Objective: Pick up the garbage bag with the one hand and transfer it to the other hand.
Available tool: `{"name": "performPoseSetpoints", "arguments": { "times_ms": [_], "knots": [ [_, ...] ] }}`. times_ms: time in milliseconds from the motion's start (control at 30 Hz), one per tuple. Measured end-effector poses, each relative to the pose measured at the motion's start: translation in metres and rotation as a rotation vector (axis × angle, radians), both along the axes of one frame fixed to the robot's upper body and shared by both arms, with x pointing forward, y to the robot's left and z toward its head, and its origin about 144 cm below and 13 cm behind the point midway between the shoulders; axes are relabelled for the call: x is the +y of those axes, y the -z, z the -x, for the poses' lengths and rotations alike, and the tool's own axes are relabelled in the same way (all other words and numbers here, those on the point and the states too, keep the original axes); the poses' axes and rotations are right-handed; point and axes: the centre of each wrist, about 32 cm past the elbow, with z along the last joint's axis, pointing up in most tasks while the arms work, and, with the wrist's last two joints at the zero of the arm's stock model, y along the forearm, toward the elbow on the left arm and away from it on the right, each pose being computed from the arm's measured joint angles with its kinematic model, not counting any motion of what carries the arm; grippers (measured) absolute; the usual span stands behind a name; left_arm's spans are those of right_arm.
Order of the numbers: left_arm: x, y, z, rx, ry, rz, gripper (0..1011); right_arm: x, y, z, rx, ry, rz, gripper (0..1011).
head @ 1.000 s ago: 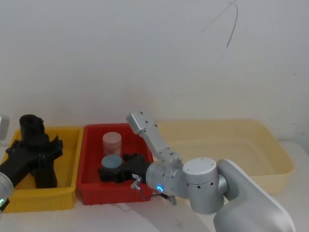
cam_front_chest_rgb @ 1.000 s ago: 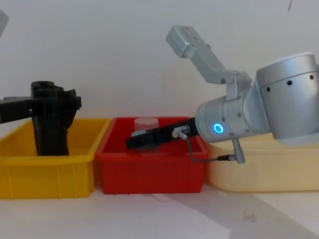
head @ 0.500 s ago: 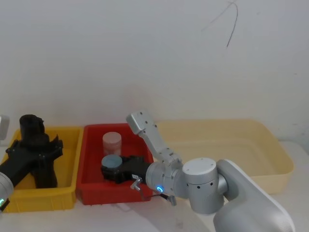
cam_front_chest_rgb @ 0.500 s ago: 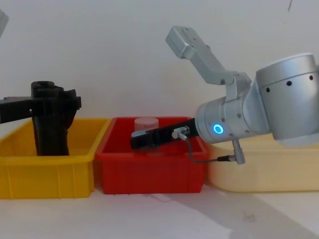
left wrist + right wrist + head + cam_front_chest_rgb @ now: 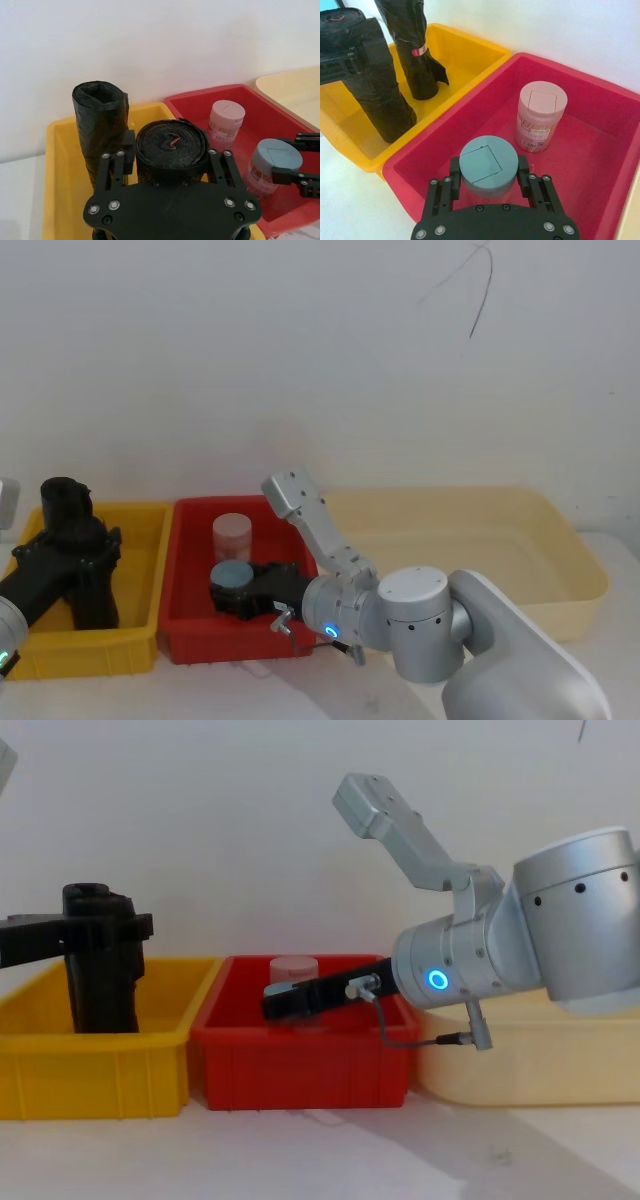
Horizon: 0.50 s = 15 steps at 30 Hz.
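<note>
The garbage bag, a plain black roll, stands upright in the yellow bin. My left gripper on the green-ringed arm is closing on its upper part, one finger on each side. From the right wrist view this roll stands nearer, with the fingers across it. A second black roll with a small red mark stands just behind it. My right gripper on the blue-ringed arm is low in the red bin, closed, its fingers either side of a blue-lidded jar.
A pink-lidded jar stands farther back in the red bin. A large shallow cream tray lies to the right. All three containers sit side by side against a white wall. White tabletop lies in front of them.
My left gripper's fingers are closing in on the garbage bag. My right gripper has closed on the blue-lidded jar in the red bin while the jar stayed put.
</note>
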Motion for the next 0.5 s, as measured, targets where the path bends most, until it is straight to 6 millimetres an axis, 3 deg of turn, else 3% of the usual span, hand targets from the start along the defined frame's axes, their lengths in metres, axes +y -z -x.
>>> {"name": "performPoseSetpoints", "arguments": {
  "times_ms": [167,500],
  "knots": [
    [0.0000,0.0000,0.0000,0.000,0.000,0.000,559,0.0000,0.0000,0.0000,0.000,0.000,0.000,645],
    [0.0000,0.0000,0.0000,0.000,0.000,0.000,523,0.0000,0.0000,0.0000,0.000,0.000,0.000,645]
  ]
}}
